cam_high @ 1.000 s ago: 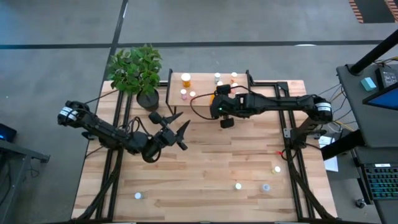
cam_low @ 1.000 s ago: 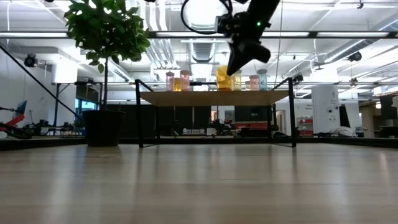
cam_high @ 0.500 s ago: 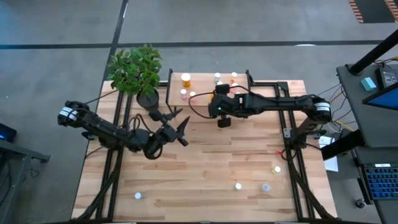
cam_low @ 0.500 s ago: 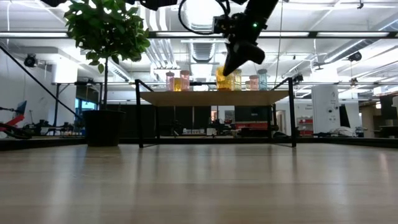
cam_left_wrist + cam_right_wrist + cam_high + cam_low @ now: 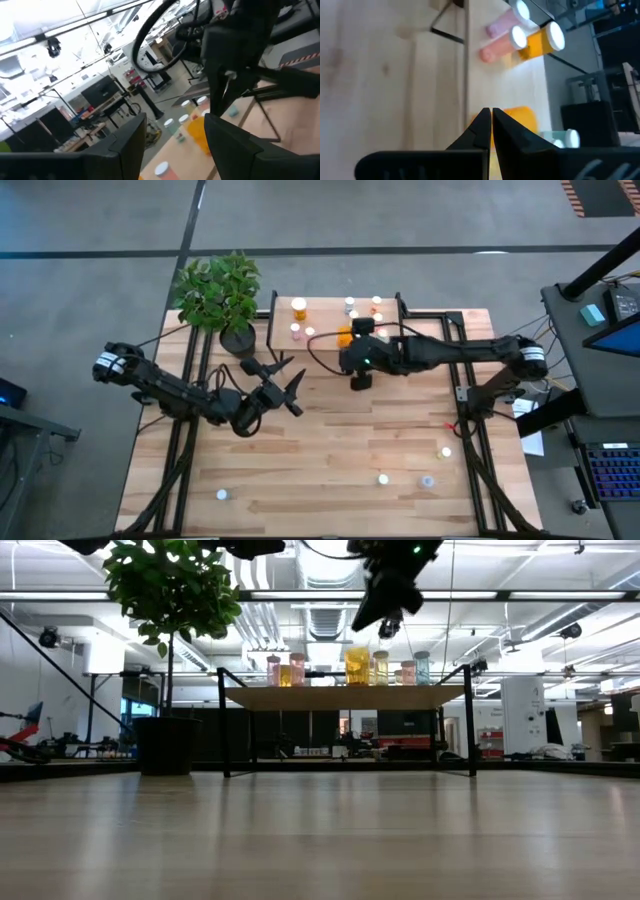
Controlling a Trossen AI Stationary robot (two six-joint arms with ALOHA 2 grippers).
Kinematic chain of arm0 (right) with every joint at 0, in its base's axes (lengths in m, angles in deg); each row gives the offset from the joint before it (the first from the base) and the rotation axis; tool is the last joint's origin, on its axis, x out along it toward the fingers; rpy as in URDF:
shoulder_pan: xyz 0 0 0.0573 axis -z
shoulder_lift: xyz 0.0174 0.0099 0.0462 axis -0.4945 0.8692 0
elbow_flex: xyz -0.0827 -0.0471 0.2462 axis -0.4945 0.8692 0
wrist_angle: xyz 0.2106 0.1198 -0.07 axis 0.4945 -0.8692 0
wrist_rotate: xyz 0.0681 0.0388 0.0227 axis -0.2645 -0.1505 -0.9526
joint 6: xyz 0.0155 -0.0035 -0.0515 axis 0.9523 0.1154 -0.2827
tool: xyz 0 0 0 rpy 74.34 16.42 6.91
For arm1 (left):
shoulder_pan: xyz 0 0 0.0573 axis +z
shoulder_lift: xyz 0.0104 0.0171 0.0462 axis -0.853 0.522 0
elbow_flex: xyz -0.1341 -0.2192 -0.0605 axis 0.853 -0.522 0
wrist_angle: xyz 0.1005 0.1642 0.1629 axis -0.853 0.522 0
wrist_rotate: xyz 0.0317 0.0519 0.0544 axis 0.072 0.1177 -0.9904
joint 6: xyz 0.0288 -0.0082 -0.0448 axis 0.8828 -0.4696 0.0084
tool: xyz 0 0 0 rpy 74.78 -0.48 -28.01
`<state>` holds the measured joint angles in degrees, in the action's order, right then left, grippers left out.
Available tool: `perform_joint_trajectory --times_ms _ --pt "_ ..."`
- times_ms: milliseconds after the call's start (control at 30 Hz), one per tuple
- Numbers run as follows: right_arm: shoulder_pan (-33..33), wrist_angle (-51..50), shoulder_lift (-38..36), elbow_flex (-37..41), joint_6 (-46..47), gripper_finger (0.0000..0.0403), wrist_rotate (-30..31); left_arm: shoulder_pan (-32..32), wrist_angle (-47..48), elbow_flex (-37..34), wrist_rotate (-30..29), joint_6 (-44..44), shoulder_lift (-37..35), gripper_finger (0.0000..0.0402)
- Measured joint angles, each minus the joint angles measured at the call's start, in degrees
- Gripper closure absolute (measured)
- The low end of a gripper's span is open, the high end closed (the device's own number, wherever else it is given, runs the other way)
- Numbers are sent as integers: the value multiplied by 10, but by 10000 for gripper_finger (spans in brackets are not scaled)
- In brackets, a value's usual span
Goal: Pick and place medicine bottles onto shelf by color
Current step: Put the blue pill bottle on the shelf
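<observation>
Little bottles (image 5: 383,478) lay near the table's front edge; others stood on the shelf (image 5: 322,316). They looked light and slippery, best pinched around the middle. The right gripper (image 5: 361,380) was pressed together, empty, beside the shelf. The left gripper (image 5: 287,390) was spread, holding nothing.

We see a robotics lab or workshop: a grey concrete floor (image 5: 100,280) around the wooden table (image 5: 330,450), exposed ceiling pipes and strip lights (image 5: 300,595) overhead, benches with equipment (image 5: 60,745), and a desk with a keyboard (image 5: 610,470).
</observation>
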<state>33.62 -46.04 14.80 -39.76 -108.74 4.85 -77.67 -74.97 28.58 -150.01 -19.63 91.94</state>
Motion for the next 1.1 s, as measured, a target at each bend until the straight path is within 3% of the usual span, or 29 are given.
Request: perform_joint_trajectory --times_ms 133,300,400,567,667,767,833,933,1033,1100 --pt "-39 40 -47 56 31 394 -48 -8 0 0 1 -39 0 218" --pt "-86 203 -117 196 41 394 -105 -20 17 0 54 -147 0 218" --pt "-105 320 -154 276 22 394 -106 -23 62 0 167 -216 1 218" --pt "-112 494 -205 353 -65 394 -103 -21 130 5 455 -411 1 218" --pt "-112 497 -240 359 -73 394 -101 -23 190 5 604 -630 -3 218" --pt "-111 492 -267 365 -55 394 -101 -23 321 27 700 -917 -22 219" --pt "-111 491 -280 374 -57 394 -101 -37 471 53 725 -1117 -35 224" --pt "-111 492 -290 382 -58 394 -101 -111 659 92 745 -1368 -31 237" --pt "-111 492 -293 383 -54 394 -101 -196 752 132 793 -1543 -18 253" --pt "-111 494 -290 382 -58 394 -101 -249 825 156 769 -1631 -16 261"
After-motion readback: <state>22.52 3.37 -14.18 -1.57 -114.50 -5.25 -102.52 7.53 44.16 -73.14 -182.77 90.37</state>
